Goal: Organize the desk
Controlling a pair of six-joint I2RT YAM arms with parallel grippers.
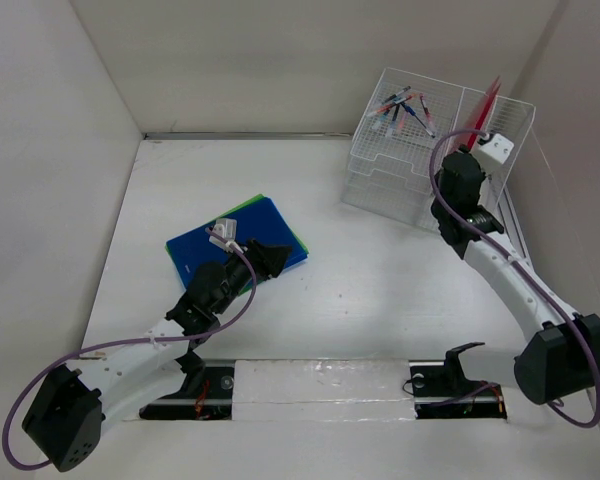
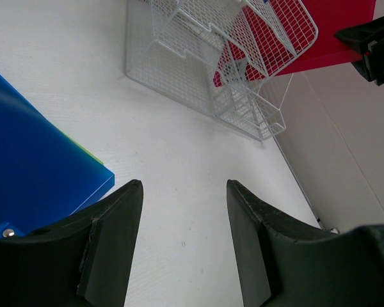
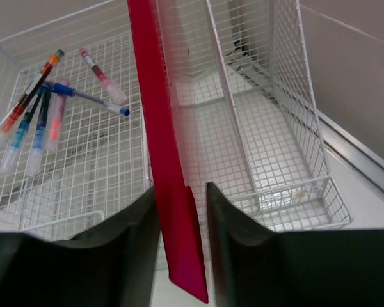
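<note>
The desk (image 1: 380, 300) is a wide white tabletop with upright white side panels. My right gripper (image 1: 478, 132) is up at the wire-mesh organizer rack (image 1: 400, 170), closing on a thin red folder (image 1: 489, 100) that stands upright in the rack's right part. The right wrist view shows the fingers (image 3: 182, 188) close on the red folder (image 3: 157, 128). My left gripper (image 1: 283, 258) is open and empty, raised over the right edge of a blue folder (image 1: 270, 225). In its wrist view the jaws (image 2: 184, 185) stand wide over bare desk, with the blue folder (image 2: 25, 153) at the left.
Several pens (image 1: 405, 110) lie on the rack's left top shelf and show in the right wrist view (image 3: 38, 121). A green sheet (image 1: 242, 203) peeks out under the blue folder. The rack (image 2: 179, 70) stands at the back right, near the right panel.
</note>
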